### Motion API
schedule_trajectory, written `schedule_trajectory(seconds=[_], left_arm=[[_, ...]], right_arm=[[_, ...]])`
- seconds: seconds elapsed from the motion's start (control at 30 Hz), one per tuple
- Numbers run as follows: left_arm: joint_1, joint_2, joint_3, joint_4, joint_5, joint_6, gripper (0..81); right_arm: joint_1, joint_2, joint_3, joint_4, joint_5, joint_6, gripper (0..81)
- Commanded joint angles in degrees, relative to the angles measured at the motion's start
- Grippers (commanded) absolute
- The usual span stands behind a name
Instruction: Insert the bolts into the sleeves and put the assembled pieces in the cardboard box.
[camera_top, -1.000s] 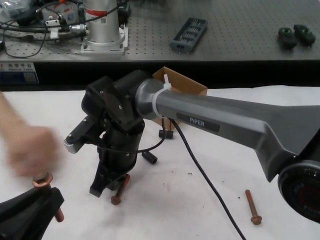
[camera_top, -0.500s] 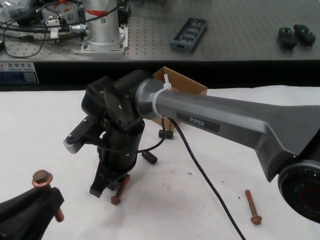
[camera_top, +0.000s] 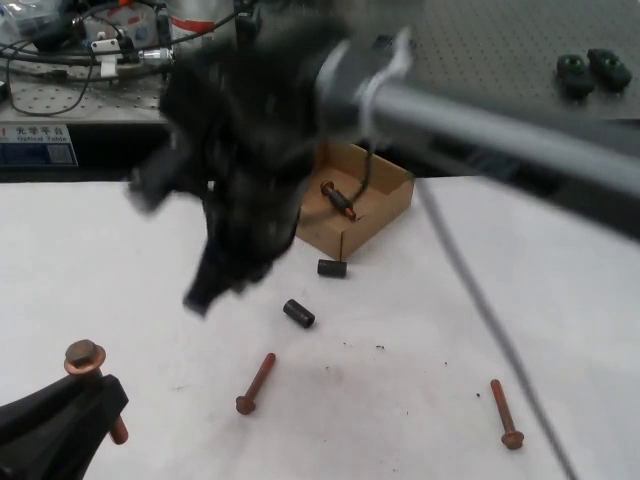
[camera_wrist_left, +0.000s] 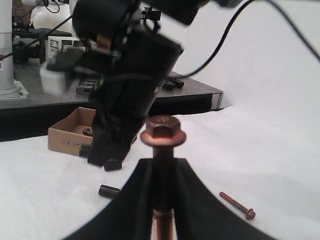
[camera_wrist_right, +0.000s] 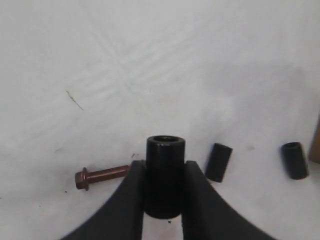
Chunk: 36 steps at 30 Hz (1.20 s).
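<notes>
My left gripper (camera_wrist_left: 162, 167) is shut on a copper bolt (camera_wrist_left: 162, 134) that stands upright, head up, at the near left of the bench (camera_top: 85, 356). My right gripper (camera_wrist_right: 165, 167) is shut on a black sleeve (camera_wrist_right: 165, 175), bore facing out, and hangs above the white cloth in front of the cardboard box (camera_top: 372, 203). In the left wrist view the right gripper (camera_wrist_left: 107, 150) hangs beyond the bolt head. An assembled piece (camera_top: 338, 201) lies in the box. Two loose sleeves (camera_top: 298, 313) (camera_top: 332, 268) and two loose bolts (camera_top: 255, 383) (camera_top: 505, 413) lie on the cloth.
A black cable (camera_top: 480, 300) trails from the right arm over the cloth. Behind the cloth stands a perforated optical table (camera_top: 480, 60) with a metal post, a black tray and other gear.
A person's hand by the left-held bolt has withdrawn. The right arm has lifted off the cloth with the sleeve, moving up and back, which uncovers the box and the bolt beneath it.
</notes>
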Motion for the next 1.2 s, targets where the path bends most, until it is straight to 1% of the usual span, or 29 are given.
schedule_trajectory(seconds=[0.0, 0.27, 0.4, 0.67, 0.83, 0.93, 1.07, 1.17], left_arm=[[-0.3, -0.5, -0.2, -0.7, 0.2, 0.2, 0.6], [-0.3, -0.5, -0.2, -2.0, 0.1, 0.2, 0.6], [-0.3, -0.5, -0.2, -7.5, 0.1, 0.2, 0.6], [-0.3, 1.2, -0.2, -15.7, 0.4, 1.8, 0.6], [-0.3, 8.4, -0.2, -23.4, 0.4, 2.2, 0.6], [-0.3, 14.6, -0.4, -30.0, 0.4, 2.2, 0.6], [-0.3, 23.4, -1.9, -37.9, 0.9, 2.2, 0.6], [-0.3, 29.8, -5.0, -39.2, 5.4, 2.4, 0.6]], right_arm=[[-0.3, -4.6, -0.5, 0.0, 0.0, 1.3, 5.8], [-0.3, -18.5, -0.5, 0.5, 0.0, 3.5, 5.8], [0.0, -24.9, -0.5, 1.3, -0.7, 3.7, 5.8], [0.0, -35.5, -0.5, 2.7, -9.6, 5.9, 5.8], [0.4, -40.5, -0.3, 5.5, -13.7, 6.1, 5.8], [2.1, -44.4, 3.6, 4.0, -13.5, 6.1, 5.8], [4.8, -51.5, 14.7, -3.3, -10.7, 6.1, 5.8], [5.4, -57.8, 25.5, -12.4, -10.3, 6.3, 5.8]])
